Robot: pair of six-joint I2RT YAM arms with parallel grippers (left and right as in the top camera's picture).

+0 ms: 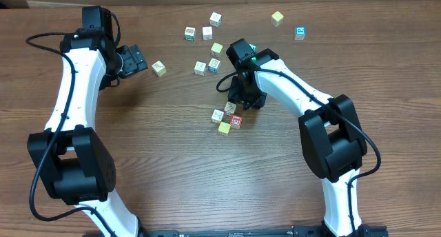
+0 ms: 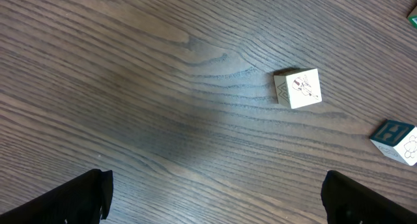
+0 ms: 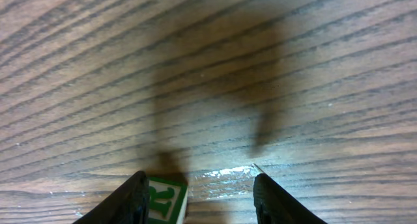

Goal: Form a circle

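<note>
The circle is so far a tight knot of four cubes near the middle of the bench: two whitish, one yellow, one red-printed, touching or nearly so. The right hand hangs low just beyond the circle, on its far side. Seen from its own wrist, the right hand is partly spread, with a green cube on the bench between its fingers. The cube sits against one finger with a clear gap to the other, so it is bracketed, not grasped. The overhead view hides this cube under the hand, so how near it lies to the circle cannot be told. The left hand is well off to the left of the circle and fully spread, grasping nothing; its wrist view shows the left hand over bare wood, a picture cube and a blue cube ahead of it. More loose cubes lie scattered beyond the circle. The step in hand looks like feeding one more cube into the ring. The next move likely calls for closing on the green cube, or nudging it, and setting it at the circle's far edge without knocking the four already placed. As cubes join, the ring must widen to leave an open centre.
</note>
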